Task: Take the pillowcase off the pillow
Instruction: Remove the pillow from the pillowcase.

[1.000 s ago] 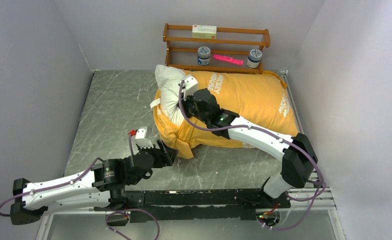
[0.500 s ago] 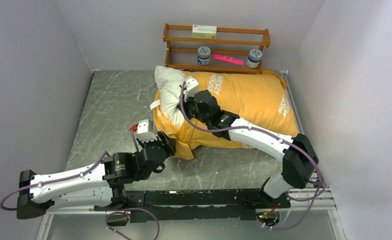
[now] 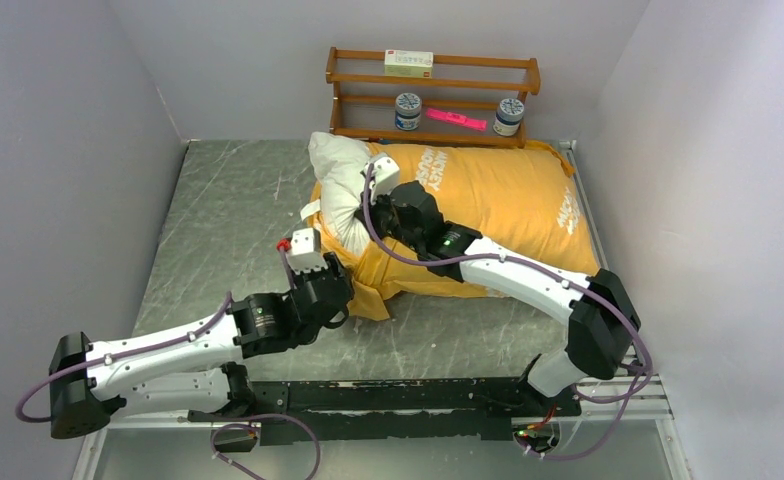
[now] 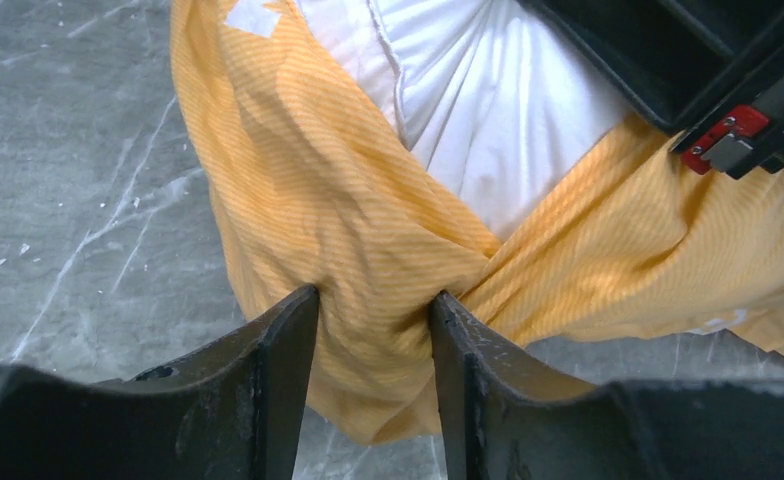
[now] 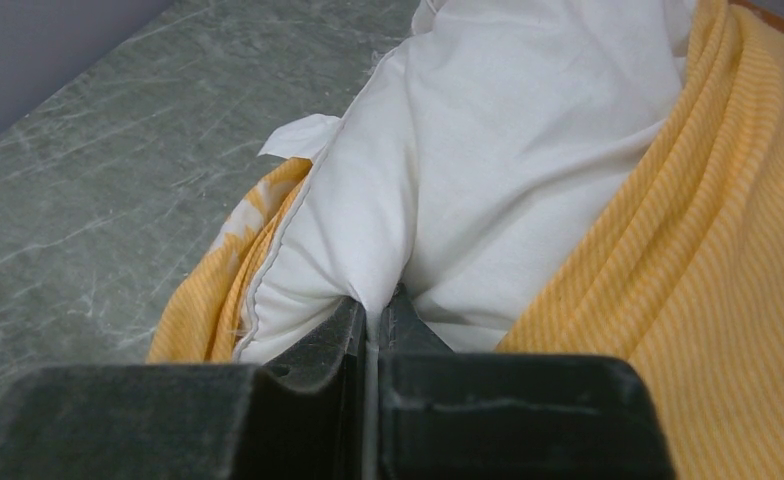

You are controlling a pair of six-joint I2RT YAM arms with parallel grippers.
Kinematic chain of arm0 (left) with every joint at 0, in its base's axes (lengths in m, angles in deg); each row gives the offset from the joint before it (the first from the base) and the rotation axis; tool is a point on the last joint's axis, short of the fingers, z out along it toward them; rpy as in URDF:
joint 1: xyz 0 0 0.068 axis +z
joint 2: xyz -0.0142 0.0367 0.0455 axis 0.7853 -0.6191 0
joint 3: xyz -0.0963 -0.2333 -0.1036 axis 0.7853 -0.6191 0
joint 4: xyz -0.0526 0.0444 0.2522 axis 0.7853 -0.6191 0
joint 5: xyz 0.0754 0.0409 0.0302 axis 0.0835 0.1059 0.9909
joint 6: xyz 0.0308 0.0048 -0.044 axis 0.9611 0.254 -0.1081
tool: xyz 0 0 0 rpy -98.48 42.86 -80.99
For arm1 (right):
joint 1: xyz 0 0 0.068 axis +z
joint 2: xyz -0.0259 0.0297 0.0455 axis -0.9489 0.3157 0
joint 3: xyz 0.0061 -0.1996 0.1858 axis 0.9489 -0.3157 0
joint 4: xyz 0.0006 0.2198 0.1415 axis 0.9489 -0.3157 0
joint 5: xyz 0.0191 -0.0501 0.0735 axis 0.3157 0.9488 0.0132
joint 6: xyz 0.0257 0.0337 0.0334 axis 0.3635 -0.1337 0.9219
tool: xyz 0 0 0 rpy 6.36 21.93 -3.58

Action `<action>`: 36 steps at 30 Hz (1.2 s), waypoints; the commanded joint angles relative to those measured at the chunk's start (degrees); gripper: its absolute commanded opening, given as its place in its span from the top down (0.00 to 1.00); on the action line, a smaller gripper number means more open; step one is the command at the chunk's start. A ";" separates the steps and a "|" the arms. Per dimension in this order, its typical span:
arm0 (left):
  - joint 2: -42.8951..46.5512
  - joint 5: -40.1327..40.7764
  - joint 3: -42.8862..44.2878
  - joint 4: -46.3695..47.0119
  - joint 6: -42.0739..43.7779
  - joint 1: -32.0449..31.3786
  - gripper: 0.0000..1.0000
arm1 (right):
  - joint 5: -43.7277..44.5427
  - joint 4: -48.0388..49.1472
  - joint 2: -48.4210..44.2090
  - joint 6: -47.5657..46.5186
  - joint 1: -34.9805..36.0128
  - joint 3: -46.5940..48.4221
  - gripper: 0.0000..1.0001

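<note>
Low, left claw (image 4: 373, 310) straddling pillowcase (image 4: 308, 200) fold

**Robot manipulation test cell in a laboratory.**

Plain grey partition walls (image 3: 63, 150) enclose a grey marble-patterned table (image 3: 228, 210) on three sides; two white-and-black arms are bolted to a black rail (image 3: 398, 395) at the table's near edge, with purple cables (image 3: 618, 320) running along them. Household props serve as staged clutter: a small wooden shelf (image 3: 433, 98) against the rear wall carries a box (image 3: 408, 63), two jars (image 3: 408, 110) and a pink marker (image 3: 456, 120).
</note>
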 commanded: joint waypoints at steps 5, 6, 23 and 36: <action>-0.57 -9.59 -1.97 4.46 3.08 1.01 0.71 | 3.49 5.25 -4.30 0.69 -1.09 0.78 1.00; -0.53 -10.86 -2.38 4.65 3.25 0.97 0.77 | 3.68 5.29 -4.28 0.55 -1.09 1.03 1.00; 3.45 -26.24 -13.71 0.58 -2.59 0.84 0.95 | 6.77 3.70 -2.72 2.20 -4.16 8.41 1.00; 8.11 -31.91 -18.94 -2.23 -5.46 -0.42 0.95 | 7.22 3.80 -1.28 3.09 -8.67 12.42 1.00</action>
